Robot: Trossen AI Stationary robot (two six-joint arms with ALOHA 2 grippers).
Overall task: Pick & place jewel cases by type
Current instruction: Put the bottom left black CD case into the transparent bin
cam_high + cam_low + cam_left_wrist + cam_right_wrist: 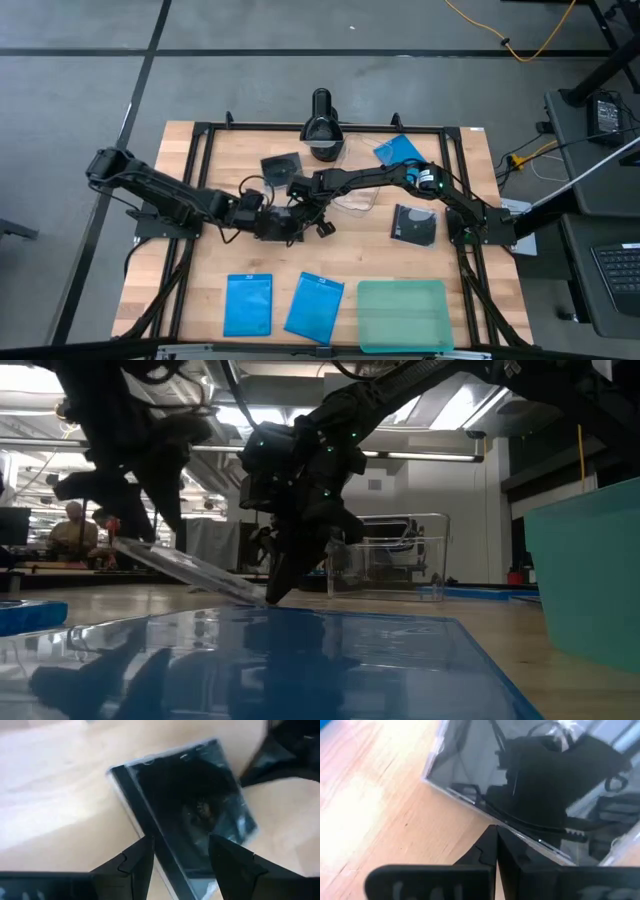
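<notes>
High view: both dark arms meet over the middle of the wooden table [190,300], with the small clear plastic tub [356,199] just to their right.
Held thing: a squarish black-and-clear disc case [185,815] sits between the two arms, tilted; its left end is raised and its right end is down at the table.
Left gripper [180,842]: fingers spread to either side of the case's raised end, not yet clamped on it.
Right gripper [496,827]: fingers pressed together, the tip set against the case's low edge.
Key relation: the case runs left to right from one gripper to the other, and the right arm is the one that carries it.
Other black-and-clear cases: one just behind the arms [282,166], one to the right [415,223].
Bright blue rectangular cases: two side by side at the near edge [248,303], one at the far right [399,150].
Judgement: the lift looks half made, so the left gripper must still close on the case while the right one holds it.
</notes>
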